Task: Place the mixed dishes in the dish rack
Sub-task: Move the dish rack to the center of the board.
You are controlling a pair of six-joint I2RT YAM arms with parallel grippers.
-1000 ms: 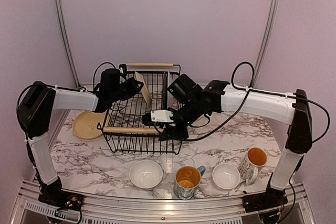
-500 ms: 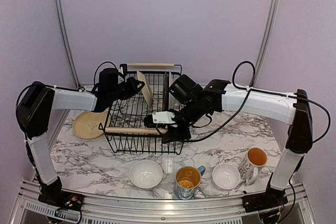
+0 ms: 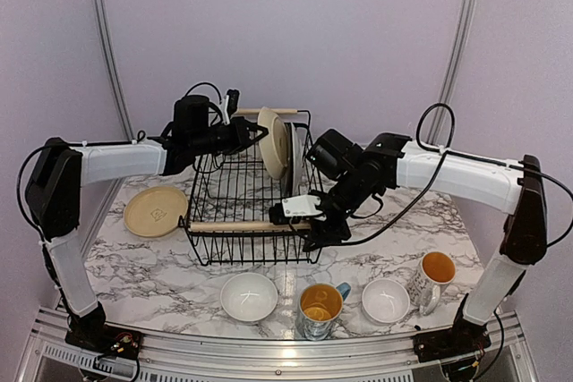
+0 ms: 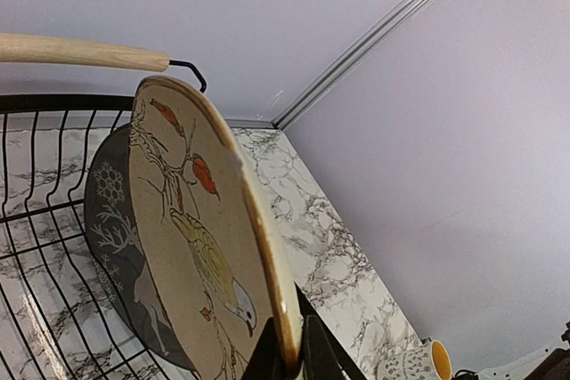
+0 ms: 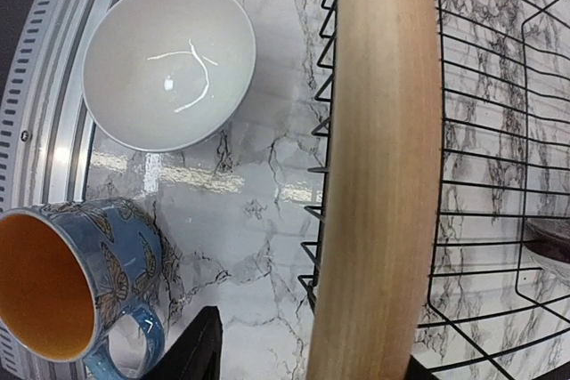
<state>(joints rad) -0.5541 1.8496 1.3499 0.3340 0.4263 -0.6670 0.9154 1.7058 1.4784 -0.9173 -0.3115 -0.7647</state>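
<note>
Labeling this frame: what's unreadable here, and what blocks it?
Seating of the bird plate: lower rim cut off by the left wrist view's bottom edge; too small among dish rack wires in the top view.
Jaws of the right gripper: dark against the rack in the top view; right wrist view shows one finger, wooden handle covers the rest.
The grey plate: mostly behind the bird plate, both views.
</note>
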